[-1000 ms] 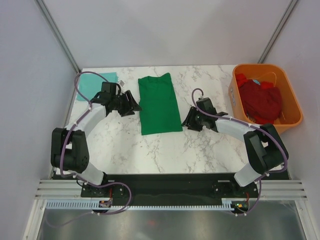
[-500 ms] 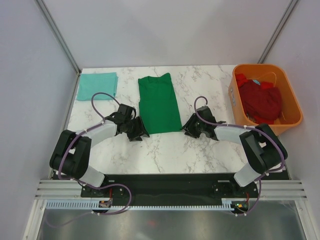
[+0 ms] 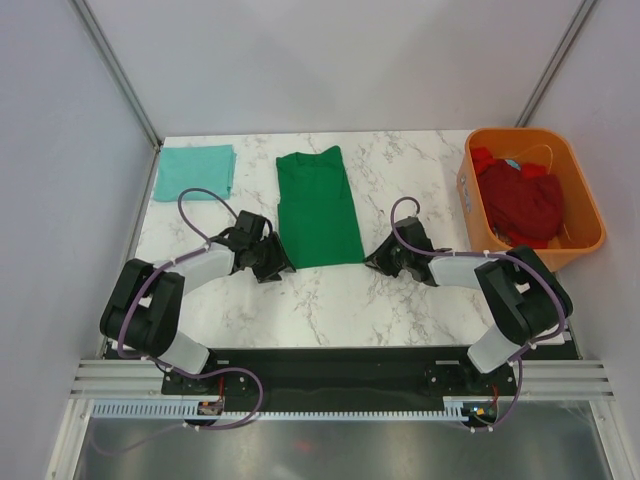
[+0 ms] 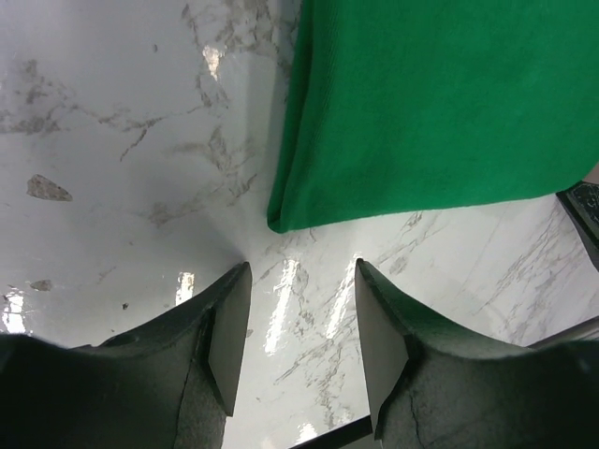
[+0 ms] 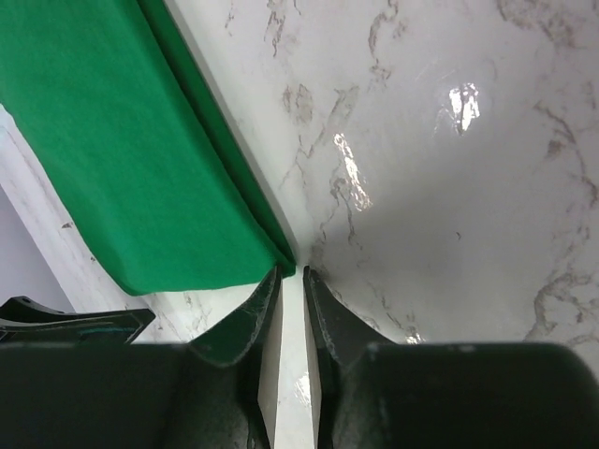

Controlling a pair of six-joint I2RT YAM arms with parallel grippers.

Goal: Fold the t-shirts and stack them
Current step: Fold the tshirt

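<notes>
1. Where your green t-shirt (image 3: 318,208) lies flat at the middle of the bench (image 3: 400,170), folded into a long strip with its collar at the far end, both tools sit low at its near corners
2. Your left tool (image 4: 302,267) stands wide, jaws well apart; the shirt's near left corner lies just beyond the fingertips (image 4: 234,299), apart from them, with nothing held
3. Your right tool (image 5: 291,272) is narrow, with only a slit of bench showing between the jaws; its tips meet the near right corner, and no cloth is pinched
4. Your pale teal t-shirt (image 3: 195,172) lies folded at the bench's far left corner, well apart from both tools
5. Your dark red t-shirts (image 3: 522,203) lie heaped in the orange tub (image 3: 466,190) at the bench's far right edge
</notes>
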